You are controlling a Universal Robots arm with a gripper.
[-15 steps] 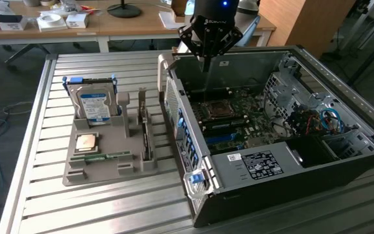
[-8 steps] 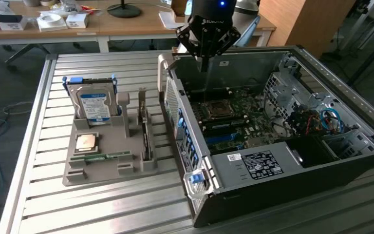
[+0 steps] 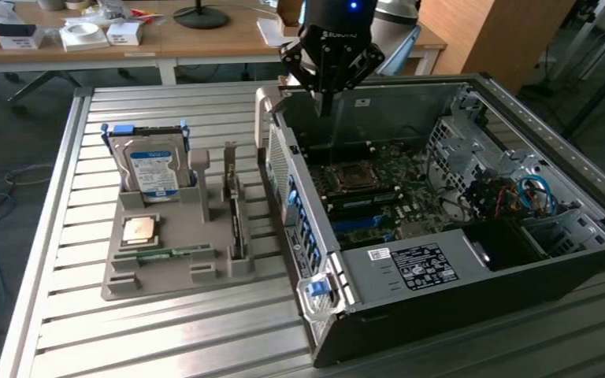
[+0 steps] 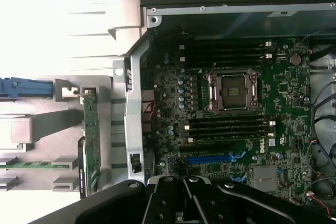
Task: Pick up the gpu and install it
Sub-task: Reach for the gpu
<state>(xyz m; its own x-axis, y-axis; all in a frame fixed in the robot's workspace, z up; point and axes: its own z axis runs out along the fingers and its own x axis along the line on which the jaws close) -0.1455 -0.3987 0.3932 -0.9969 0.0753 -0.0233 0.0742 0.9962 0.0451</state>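
Note:
The gpu point(image 3: 236, 224) stands on its edge in a slot of the grey holder point(image 3: 166, 277), just beside the open computer case point(image 3: 408, 268). In the wrist view the gpu point(image 4: 92, 145) is a thin green strip seen edge-on. My gripper point(image 3: 327, 101) hangs over the far end of the case, above the motherboard point(image 3: 371, 197), apart from the gpu. Its dark fingers point(image 4: 184, 195) are shut together with nothing between them. The motherboard point(image 4: 236, 124) lies below with its processor socket bare.
The holder also carries a silver blue-labelled hard drive point(image 3: 155, 165), a processor chip point(image 3: 139, 230) and a green memory stick point(image 3: 161, 253). Everything sits on a slatted metal table point(image 3: 61, 236). Cables point(image 3: 528, 197) fill the case's right side. A desk with boxes point(image 3: 82, 35) stands behind.

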